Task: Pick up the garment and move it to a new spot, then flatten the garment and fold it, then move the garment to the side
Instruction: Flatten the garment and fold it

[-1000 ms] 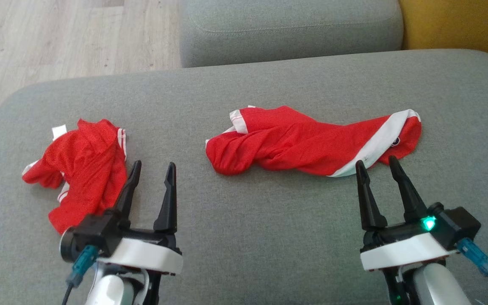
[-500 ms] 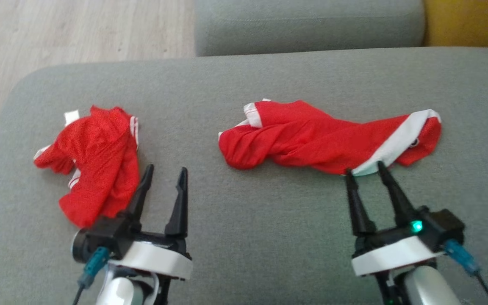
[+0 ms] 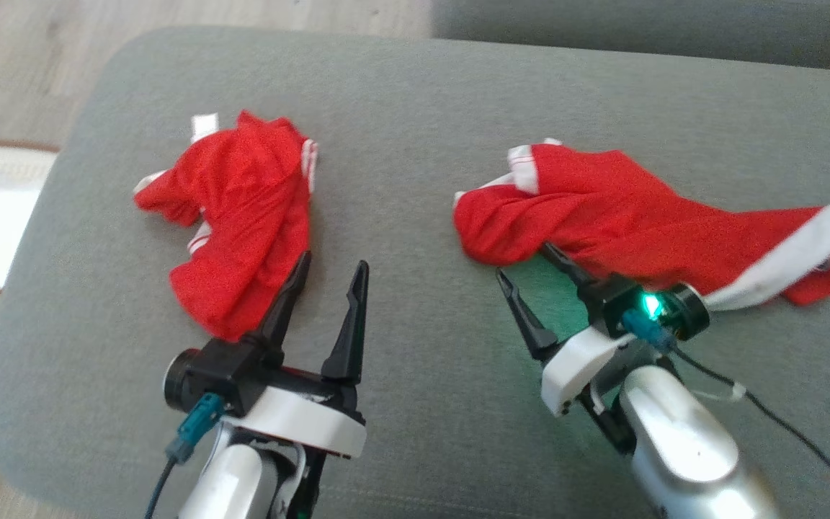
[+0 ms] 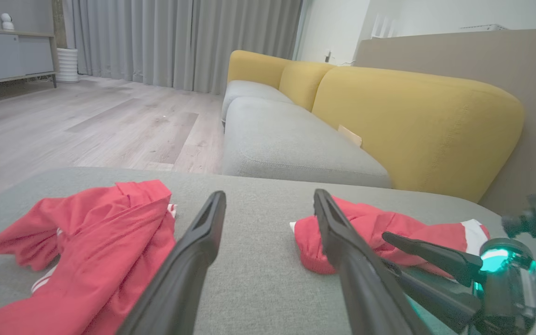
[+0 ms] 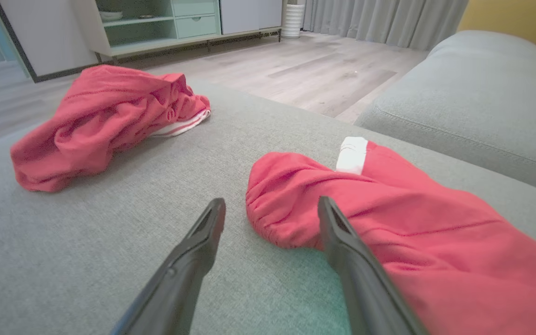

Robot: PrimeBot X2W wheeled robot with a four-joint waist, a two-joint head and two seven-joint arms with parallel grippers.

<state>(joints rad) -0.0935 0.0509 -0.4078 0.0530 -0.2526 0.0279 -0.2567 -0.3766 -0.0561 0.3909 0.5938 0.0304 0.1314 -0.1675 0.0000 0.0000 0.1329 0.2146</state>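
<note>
I'm holding my right claw [image 3: 521, 261], released, at the left end of the long red garment [image 3: 638, 216], which is lying lengthwise across the frame's right; my left claw [image 3: 334, 259], also released, is hanging farther off.

Garment [image 3: 638, 216] right of second garment [image 3: 242, 202], on cushion [image 3: 415, 94].

Right garment [image 3: 624, 216] red w/ white band, left garment [image 3: 242, 202] red, cushion [image 3: 415, 94] grey.

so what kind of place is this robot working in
Probably a home living room: a grey sofa with yellow backrests, a wood-look floor, long grey curtains and a low cabinet with shelves and drawers.
</note>
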